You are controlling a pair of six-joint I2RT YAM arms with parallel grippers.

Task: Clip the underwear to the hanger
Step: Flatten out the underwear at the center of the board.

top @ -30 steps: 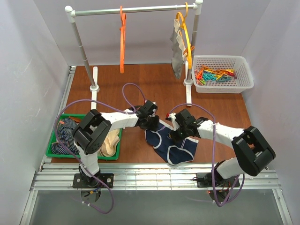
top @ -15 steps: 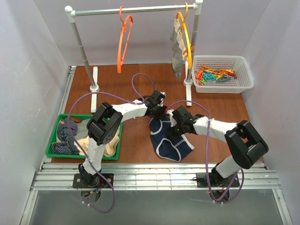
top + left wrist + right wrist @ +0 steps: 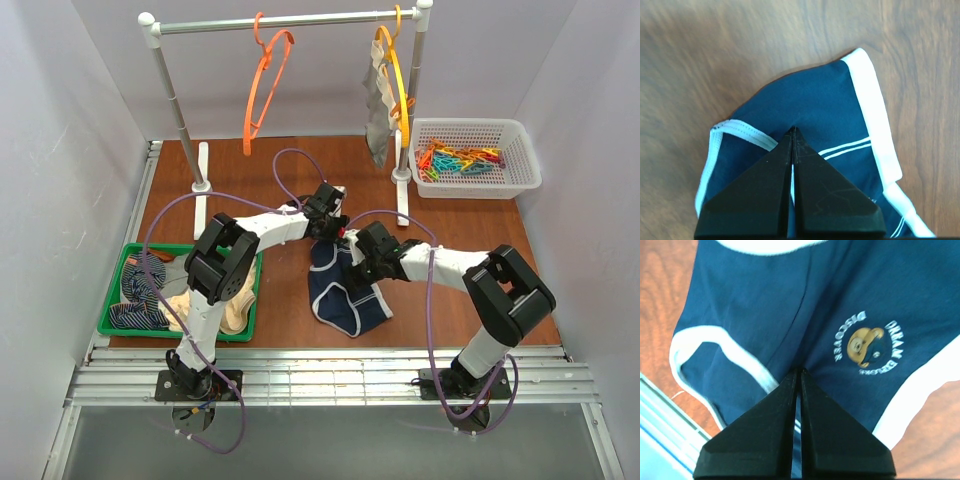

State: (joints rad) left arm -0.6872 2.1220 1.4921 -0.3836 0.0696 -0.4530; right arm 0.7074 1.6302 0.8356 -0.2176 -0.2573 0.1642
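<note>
Wood tabletop [image 3: 300, 180] | left gripper [image 3: 792, 131], right gripper [image 3: 799, 371] both clamped on underwear [image 3: 345, 295] | I read hanger [image 3: 248, 135] beyond, up-left, hanging vertically; left arm [image 3: 265, 232] nearer

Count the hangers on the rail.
2, both on the rail: the red-orange hanger bare, left of centre; the yellow-orange hanger at the right end, carrying grey underwear.

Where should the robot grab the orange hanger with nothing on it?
Probably low on the hanger, reached from the arms' side: its hook is over the rail, while the thin open frame hangs free below, easy to pinch.
</note>
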